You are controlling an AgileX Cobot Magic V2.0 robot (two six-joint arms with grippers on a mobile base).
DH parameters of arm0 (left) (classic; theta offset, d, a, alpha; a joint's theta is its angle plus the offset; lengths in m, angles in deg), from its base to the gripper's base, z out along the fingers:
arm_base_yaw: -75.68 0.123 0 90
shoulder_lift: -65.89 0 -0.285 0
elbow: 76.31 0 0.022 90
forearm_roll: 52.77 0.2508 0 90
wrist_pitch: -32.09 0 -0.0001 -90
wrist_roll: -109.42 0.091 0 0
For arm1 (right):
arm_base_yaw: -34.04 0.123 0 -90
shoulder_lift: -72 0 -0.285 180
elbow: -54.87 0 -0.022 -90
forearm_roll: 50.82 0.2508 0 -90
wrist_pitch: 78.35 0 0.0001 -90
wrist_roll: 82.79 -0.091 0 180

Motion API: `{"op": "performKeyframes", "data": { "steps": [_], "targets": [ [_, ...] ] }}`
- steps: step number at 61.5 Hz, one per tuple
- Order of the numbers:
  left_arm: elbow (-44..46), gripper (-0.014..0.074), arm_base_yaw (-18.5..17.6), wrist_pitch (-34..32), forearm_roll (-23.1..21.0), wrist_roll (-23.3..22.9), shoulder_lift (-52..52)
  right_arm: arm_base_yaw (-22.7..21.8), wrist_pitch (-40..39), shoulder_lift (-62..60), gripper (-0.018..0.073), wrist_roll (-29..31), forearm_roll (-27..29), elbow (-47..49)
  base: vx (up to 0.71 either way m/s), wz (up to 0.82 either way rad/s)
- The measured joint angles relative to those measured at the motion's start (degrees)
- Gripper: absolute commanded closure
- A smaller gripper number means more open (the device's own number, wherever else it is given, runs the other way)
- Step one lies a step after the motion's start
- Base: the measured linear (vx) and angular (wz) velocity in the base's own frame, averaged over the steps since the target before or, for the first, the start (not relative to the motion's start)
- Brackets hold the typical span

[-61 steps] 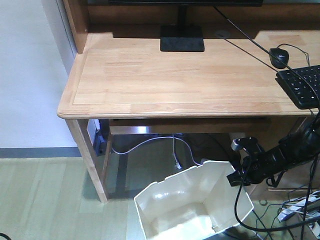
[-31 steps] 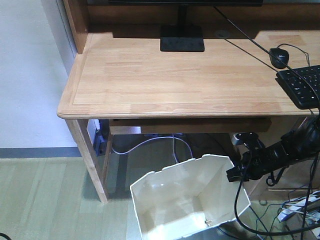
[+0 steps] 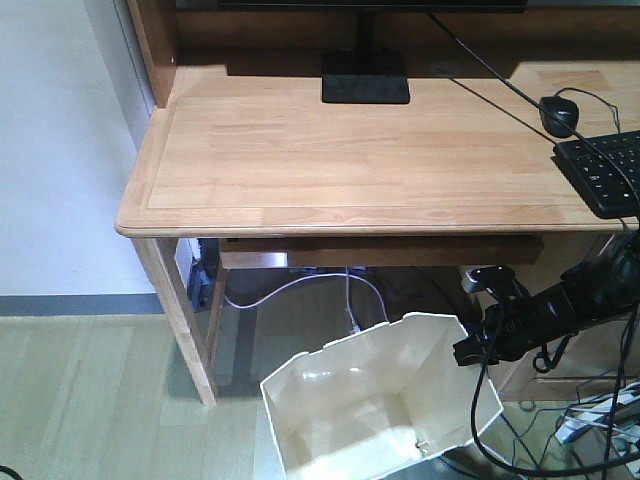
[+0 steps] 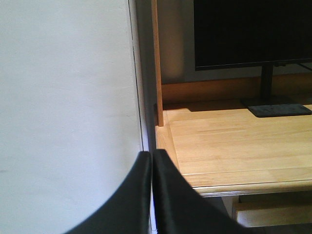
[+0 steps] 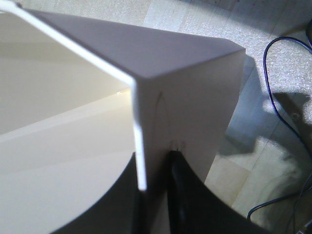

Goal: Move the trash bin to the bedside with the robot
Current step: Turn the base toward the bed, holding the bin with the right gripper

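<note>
Right gripper (image 5: 153, 163): one; fingers pinching the rim wall of the trash bin (image 5: 195, 97), one finger inside, one outside.
Left gripper (image 4: 150, 163): one; fingers pressed together on nothing, held up beside the wall.
Trash bin (image 3: 440, 385): one; white, faceted, mouth open upward, low in front of the desk (image 3: 350, 150), right of its leg. Whether its base touches the floor cannot be told.
Bedside: none in view.
Handling, as judged: the thin wall could slip or flex, so hold the pinch firm, carry the bin low and level, and back away clear of the desk leg and floor cables (image 3: 590, 420) before turning.
On desk: monitor base (image 3: 365, 78), one; mouse (image 3: 560, 115), one; keyboard (image 3: 605, 170), one.
</note>
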Motion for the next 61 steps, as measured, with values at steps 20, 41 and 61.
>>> {"op": "performKeyframes", "data": {
  "steps": [20, 41, 61],
  "targets": [
    [0.0, 0.0603, 0.0, 0.0, 0.0, 0.0, 0.0, -0.04, -0.98, 0.0, 0.0563, -0.06, 0.18, 0.0, -0.04, 0.14],
    [0.0, 0.0603, 0.0, 0.0, 0.0, 0.0, 0.0, -0.04, -0.81, 0.0, 0.0563, -0.06, 0.14, 0.0, -0.11, 0.42],
    [0.0, 0.0603, 0.0, 0.0, 0.0, 0.0, 0.0, -0.04, 0.02, 0.0, 0.0563, -0.06, 0.27, 0.0, -0.13, 0.49]
  ]
}}
